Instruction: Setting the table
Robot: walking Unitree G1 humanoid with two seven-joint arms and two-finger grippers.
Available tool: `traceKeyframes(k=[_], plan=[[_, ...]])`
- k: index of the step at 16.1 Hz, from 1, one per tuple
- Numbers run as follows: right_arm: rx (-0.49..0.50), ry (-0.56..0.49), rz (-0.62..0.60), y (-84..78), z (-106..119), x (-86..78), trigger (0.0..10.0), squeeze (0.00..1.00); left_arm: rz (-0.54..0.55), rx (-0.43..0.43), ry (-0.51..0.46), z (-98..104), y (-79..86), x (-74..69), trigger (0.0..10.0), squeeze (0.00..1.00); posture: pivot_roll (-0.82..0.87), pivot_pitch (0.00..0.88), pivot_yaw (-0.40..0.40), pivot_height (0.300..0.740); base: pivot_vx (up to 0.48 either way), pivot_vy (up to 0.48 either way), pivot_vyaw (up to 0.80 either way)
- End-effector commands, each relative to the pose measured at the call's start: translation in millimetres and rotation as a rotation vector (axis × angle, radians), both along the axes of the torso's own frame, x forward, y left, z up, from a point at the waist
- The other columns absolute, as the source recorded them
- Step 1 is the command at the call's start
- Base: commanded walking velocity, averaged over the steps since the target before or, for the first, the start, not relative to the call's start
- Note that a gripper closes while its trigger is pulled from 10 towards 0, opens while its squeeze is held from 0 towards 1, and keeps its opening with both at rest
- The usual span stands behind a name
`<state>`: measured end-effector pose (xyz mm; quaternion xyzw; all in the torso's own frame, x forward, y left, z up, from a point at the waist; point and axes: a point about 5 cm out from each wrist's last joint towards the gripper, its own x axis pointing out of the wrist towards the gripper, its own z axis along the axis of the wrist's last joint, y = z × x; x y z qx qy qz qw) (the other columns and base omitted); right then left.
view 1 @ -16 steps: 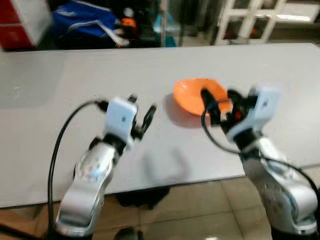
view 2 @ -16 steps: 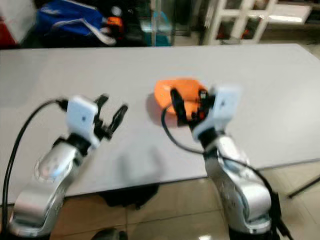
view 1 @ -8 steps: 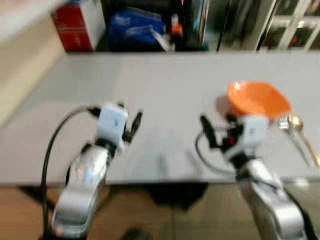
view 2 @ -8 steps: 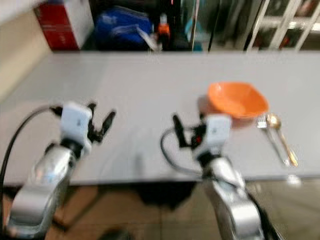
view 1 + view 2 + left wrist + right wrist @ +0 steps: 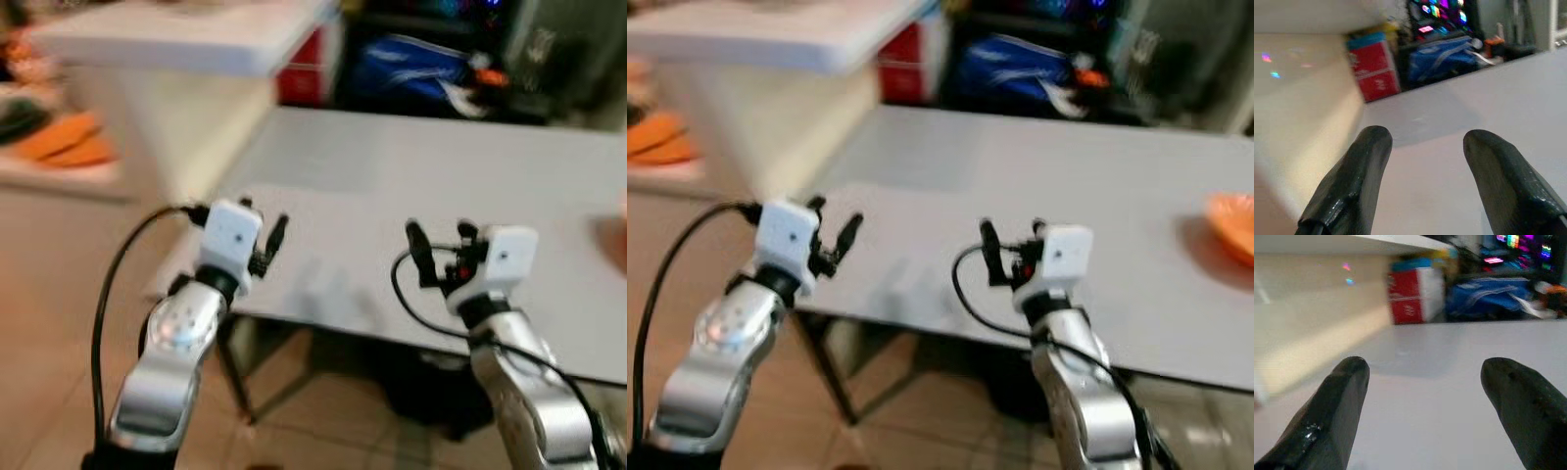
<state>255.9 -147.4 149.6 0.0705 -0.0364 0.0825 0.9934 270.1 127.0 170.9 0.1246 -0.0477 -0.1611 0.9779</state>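
Observation:
An orange bowl (image 5: 1234, 227) sits on the grey table (image 5: 1019, 166), cut off by the right border of the blurred right eye view. My left gripper (image 5: 265, 230) hovers open over the table's near left corner with nothing between its fingers (image 5: 1359, 171). My right gripper (image 5: 438, 243) is also open and empty, raised above the table's near edge, well left of the bowl. In the right wrist view its fingers (image 5: 1337, 401) frame bare tabletop.
A white counter (image 5: 176, 34) stands to the left, with orange items (image 5: 69, 137) on a lower surface beside it. A red box (image 5: 299, 73) and a blue bag (image 5: 431, 64) lie beyond the table. Tiled floor (image 5: 59, 333) lies below the table's left end.
The whole view has swung to the left, so the bowl has slid to the right border and the spoon and fork are out of frame. Both grippers stay open.

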Motion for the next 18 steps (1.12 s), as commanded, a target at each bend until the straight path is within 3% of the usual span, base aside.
traceKeyframes(k=[1, 7, 10, 18], plan=[[0.016, -0.014, 0.008, 3.2, 4.4, 1.3, 10.0, 0.00, 0.010, 0.009, -0.014, 3.7, 2.8, 1.9, 10.0, 0.00, 0.09, 0.000, 0.019, 0.740, 0.000, 0.480, 0.00], [0.017, -0.001, 0.020, 6.6, 7.6, 11.2, 10.0, 0.00, 0.027, 0.020, -0.040, 9.2, 6.7, 3.2, 10.0, 0.00, 0.11, 0.000, -0.004, 0.740, 0.000, 0.480, -0.13], [0.012, 0.003, 0.031, 7.7, 7.3, 12.5, 10.0, 0.00, 0.022, 0.017, -0.045, 10.2, 4.9, 3.2, 10.0, 0.00, 0.12, 0.000, -0.009, 0.740, 0.000, 0.480, -0.80], [0.011, 0.026, 0.042, 10.2, 3.4, 15.8, 10.0, 0.00, 0.018, 0.013, -0.042, 8.9, 5.2, 2.3, 10.0, 0.00, 0.12, 0.000, -0.012, 0.740, 0.000, 0.480, -0.22]])
